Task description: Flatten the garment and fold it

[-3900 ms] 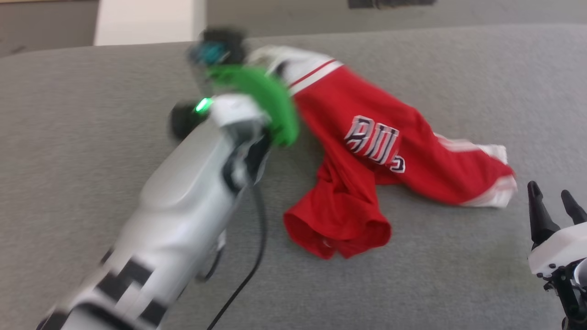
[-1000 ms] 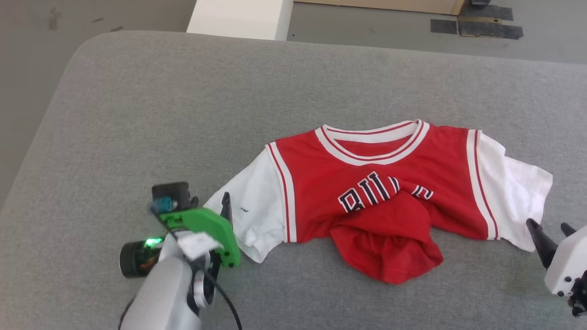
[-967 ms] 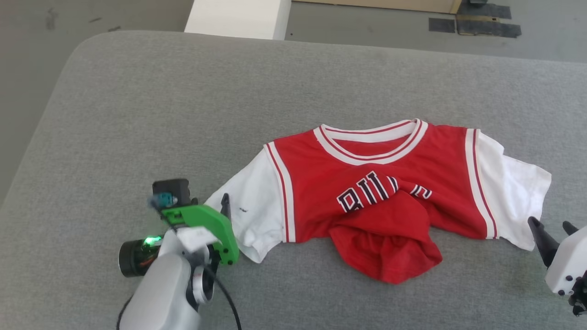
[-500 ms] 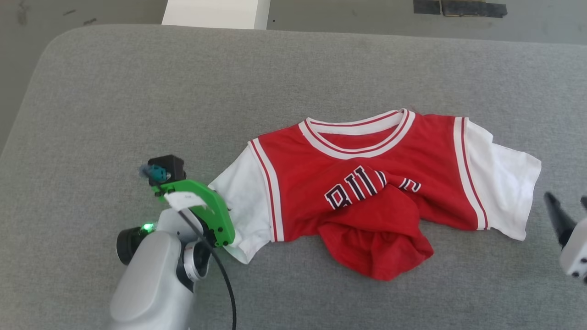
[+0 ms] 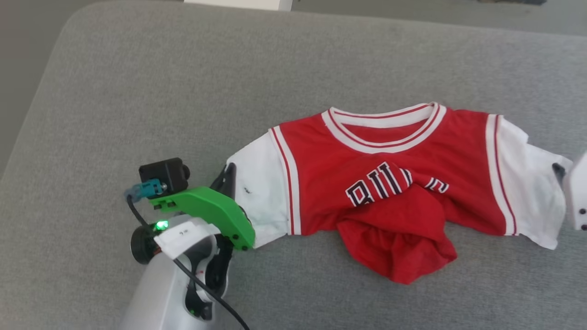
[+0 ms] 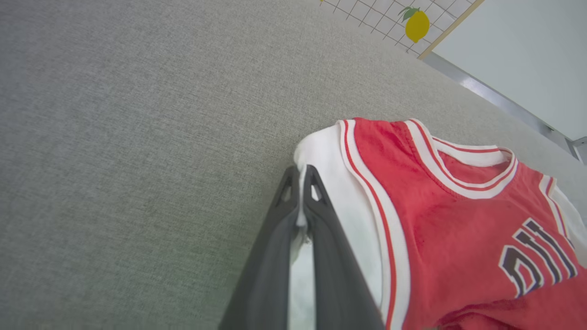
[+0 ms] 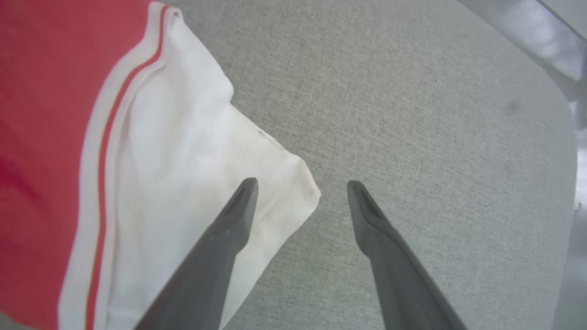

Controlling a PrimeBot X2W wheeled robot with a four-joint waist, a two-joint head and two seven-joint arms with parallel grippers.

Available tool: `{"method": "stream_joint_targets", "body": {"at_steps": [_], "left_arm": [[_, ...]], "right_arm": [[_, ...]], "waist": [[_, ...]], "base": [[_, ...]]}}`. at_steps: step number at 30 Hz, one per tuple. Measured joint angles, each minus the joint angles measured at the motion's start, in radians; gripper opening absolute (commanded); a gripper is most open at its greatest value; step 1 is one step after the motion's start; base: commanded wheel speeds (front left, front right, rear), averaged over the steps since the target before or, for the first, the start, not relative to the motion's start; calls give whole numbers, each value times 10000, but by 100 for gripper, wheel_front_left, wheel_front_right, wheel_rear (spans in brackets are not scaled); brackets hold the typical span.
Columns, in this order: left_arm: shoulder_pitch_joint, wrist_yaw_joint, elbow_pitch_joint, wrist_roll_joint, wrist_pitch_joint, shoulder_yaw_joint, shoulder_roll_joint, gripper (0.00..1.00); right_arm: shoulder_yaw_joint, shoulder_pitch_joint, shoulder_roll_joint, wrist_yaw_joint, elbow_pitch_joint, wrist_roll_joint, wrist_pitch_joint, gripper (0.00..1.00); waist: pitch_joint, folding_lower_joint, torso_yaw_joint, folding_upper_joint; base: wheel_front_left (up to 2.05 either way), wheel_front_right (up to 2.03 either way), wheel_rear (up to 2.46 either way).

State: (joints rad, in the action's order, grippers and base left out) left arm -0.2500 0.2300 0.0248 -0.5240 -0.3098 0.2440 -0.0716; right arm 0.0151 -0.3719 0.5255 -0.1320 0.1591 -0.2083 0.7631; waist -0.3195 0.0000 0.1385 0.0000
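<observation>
The garment (image 5: 390,183), a red jersey with white sleeves, lies collar-away on the grey surface. Its lower hem is bunched up over the black lettering. My left gripper (image 5: 228,176) is at the garment's left side, shut on the outer edge of the white left sleeve. In the left wrist view the gripper (image 6: 300,176) pinches that white cloth (image 6: 339,183) between its closed fingers. My right gripper (image 5: 560,170) sits at the right sleeve's outer edge. In the right wrist view it (image 7: 302,184) stands open, straddling the sleeve's corner (image 7: 192,174), one finger over cloth and one over the bare surface.
The grey upholstered surface (image 5: 137,91) has a rounded far-left corner, with floor beyond it. A white block (image 5: 238,3) stands past the far edge. A black cable (image 5: 206,293) runs along my left forearm. A grid panel with a lemon picture (image 6: 416,25) shows behind the surface.
My left gripper has closed on the left sleeve's edge, having stood open a second ago. My right gripper has come up to the right sleeve. The head camera has shifted.
</observation>
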Motion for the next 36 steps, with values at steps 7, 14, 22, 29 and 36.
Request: {"method": "stream_joint_targets", "body": {"at_steps": [7,14,22,29,36], "left_arm": [[345,326,454,-90,-10,343,81,0],[404,410,303,-205,138,324,88,0],[206,50,194,-629,385,-13,-10,0],[-1872,-531,88,-708,46,-397,-759,0],[-5126,-761,-1181,-545,-552,-658,-1356,0]], "right_arm": [[-1871,-787,813,2,721,-205,320,100],[-2504,-1234,1365,2,700,-1396,1302,0],[-1634,-1288,853,-4,966,-1910,489,0],[-1057,-2336,727,-4,840,-2146,19,0],[-945,-4618,706,-4,874,-1994,82,0]], "waist": [[-649,0,245,0],[-761,0,245,0],[-296,1,32,0],[441,0,-184,0],[961,1,-640,0]], "base": [[0,0,0],[0,0,0],[0,0,0],[0,0,0],[0,0,0]]}}
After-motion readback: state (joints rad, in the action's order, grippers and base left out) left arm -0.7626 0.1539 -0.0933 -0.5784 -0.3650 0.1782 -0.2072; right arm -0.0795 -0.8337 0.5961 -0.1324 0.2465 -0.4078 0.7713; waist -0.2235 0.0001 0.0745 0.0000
